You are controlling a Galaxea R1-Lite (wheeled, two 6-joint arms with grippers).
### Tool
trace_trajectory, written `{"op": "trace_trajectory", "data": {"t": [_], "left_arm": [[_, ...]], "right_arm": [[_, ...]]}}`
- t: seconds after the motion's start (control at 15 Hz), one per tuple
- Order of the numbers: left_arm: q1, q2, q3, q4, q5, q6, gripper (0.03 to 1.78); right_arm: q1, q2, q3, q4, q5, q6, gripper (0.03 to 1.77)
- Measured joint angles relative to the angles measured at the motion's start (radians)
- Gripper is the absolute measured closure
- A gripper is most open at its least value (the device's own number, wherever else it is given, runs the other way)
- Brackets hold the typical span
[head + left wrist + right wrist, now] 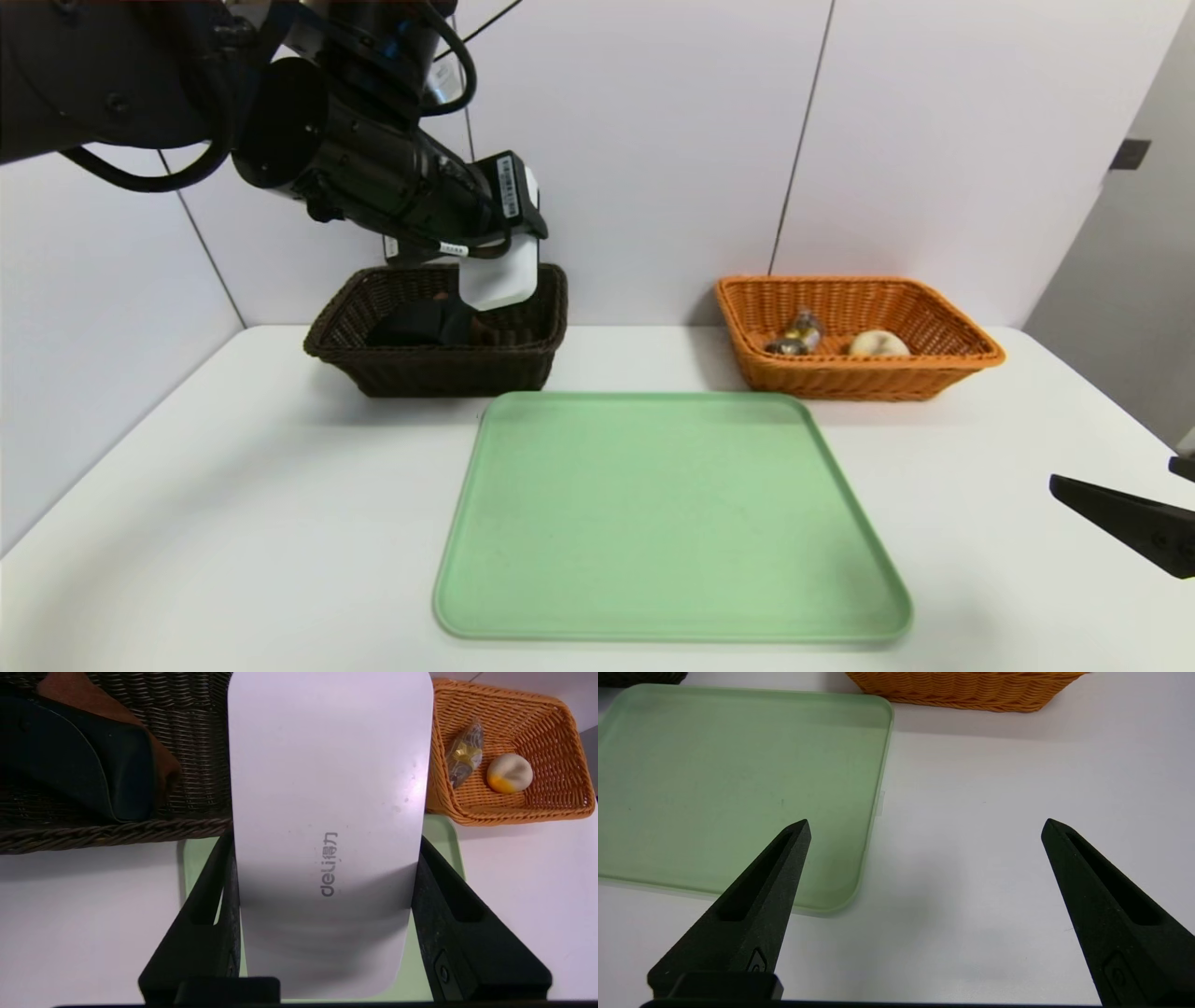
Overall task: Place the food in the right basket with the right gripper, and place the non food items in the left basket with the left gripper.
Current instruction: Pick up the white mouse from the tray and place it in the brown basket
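Left gripper [327,905]: I have it pinching the flat white rounded-rectangle slab [327,788] by its two long edges, one black finger on each side; it hangs above the dark brown woven wicker basket [439,359], over that basket's side nearest the tray.
Dark basket contents: the long black folded cloth roll [70,760] and the thick brown folded towel [93,700] lie inside it.
Orange woven wicker basket [859,373]: well apart from the dark basket; it holds the clear-wrapped strip of gold-and-brown sweets [462,756] and the small round cream bun with an orange-yellow top [509,772].
Green rectangular plastic tray [672,513]: just in front of the dark basket, bare.
Right gripper [924,826]: spread wide and holding nothing, far from the dark basket, beyond the tray.
Task state: I judge the slab is the last piece.
Risk: the slab sits near the rim, so letting go here could tip it off the wicker edge onto the table; a smooth edge pinch could also slip.
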Motion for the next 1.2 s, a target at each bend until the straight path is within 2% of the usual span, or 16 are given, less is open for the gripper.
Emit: {"op": "trace_trajectory", "data": {"t": [0.4,0.6,0.73,0.93,1.2], "left_arm": [[0.185,0.077,0.000,-0.085,-0.011,0.024,0.80],[0.284,0.122,0.000,-0.096,-0.081,0.024,0.80],[0.345,0.156,0.000,-0.100,-0.104,0.025,0.80],[0.406,0.210,0.000,-0.117,-0.129,0.054,0.80],[0.441,0.267,0.000,-0.163,-0.141,0.066,0.81]], "right_arm": [[-0.001,-0.011,0.004,0.001,0.001,0.001,0.09],[-0.001,-0.015,0.007,0.002,0.003,0.000,0.09],[-0.001,-0.015,0.008,0.003,0.003,0.001,0.09],[-0.001,-0.015,0.009,0.004,0.005,0.002,0.09],[-0.001,-0.016,0.017,0.003,0.005,0.003,0.09]]}}
